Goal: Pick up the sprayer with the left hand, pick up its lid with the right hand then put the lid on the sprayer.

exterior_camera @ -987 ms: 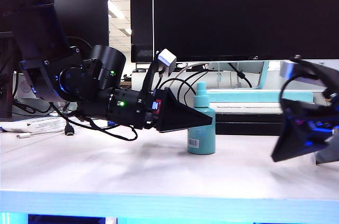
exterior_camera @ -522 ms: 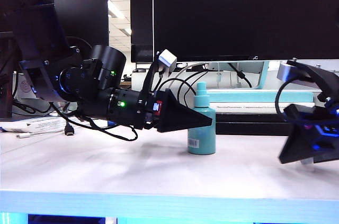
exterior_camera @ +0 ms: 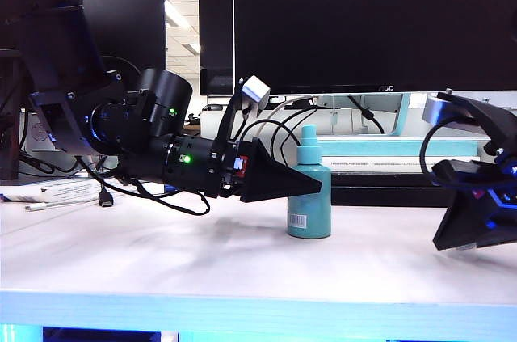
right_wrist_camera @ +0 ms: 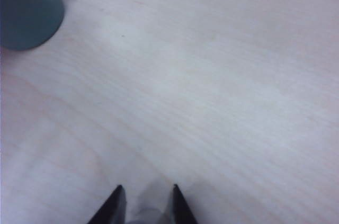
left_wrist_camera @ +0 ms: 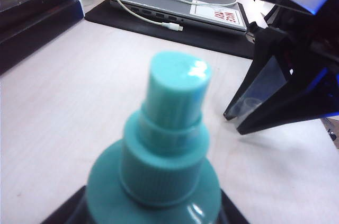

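Observation:
The teal sprayer [exterior_camera: 308, 211] stands upright on the white table [exterior_camera: 202, 261], its nozzle bare. My left gripper [exterior_camera: 317, 183] reaches in level from the left, and its black fingers [left_wrist_camera: 69, 214] press both flanks of the bottle [left_wrist_camera: 159, 181]. Far to the right, my right gripper [exterior_camera: 443, 243] tilts down to the tabletop. The clear lid [left_wrist_camera: 248, 107] sits between its two fingertips, seen from the left wrist. In the right wrist view the lid [right_wrist_camera: 149, 206] is a pale blur pinched between the two dark tips of the right gripper [right_wrist_camera: 146, 187].
A large dark monitor [exterior_camera: 371, 19] and a teal book [exterior_camera: 388, 148] on a black stack stand behind the sprayer. Loose cables [exterior_camera: 105, 192] lie at the left. A grey laptop [left_wrist_camera: 175, 1] with a white cable lies beyond the right gripper.
My right gripper has shifted right, and its jaws have closed in on the lid. The left jaws have narrowed onto the sprayer, which nudged slightly right.

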Controlling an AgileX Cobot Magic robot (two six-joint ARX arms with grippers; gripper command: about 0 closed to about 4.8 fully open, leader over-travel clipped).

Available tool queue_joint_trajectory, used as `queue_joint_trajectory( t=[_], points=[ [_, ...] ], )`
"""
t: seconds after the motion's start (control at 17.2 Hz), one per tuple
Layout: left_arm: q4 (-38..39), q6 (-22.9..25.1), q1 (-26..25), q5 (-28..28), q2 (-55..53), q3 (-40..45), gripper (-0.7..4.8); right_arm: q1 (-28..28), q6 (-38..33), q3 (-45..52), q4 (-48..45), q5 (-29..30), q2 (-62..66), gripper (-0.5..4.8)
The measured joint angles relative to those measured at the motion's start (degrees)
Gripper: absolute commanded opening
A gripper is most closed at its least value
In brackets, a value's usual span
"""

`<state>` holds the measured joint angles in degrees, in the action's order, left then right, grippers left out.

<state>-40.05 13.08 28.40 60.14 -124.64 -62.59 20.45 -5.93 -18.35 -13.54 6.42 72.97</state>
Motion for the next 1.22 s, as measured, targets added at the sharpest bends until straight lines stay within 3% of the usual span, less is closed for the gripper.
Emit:
queue_joint_trajectory(
  t=[0.46,0.81,1.22],
  points=[
    [2.4,0.0,0.0,2.4,0.0,0.0,3.04,0.0,0.3,-14.5,7.2,0.5,0.0,0.94],
    [2.7,-0.7,2.1,4.7,0.0,0.0,3.05,0.0,0.0,-22.2,11.0,8.2,0.0,0.94],
    [2.6,0.2,3.8,3.6,-0.6,0.0,3.05,0.1,-1.6,-26.9,15.7,16.5,0.0,0.95]
  ],
)
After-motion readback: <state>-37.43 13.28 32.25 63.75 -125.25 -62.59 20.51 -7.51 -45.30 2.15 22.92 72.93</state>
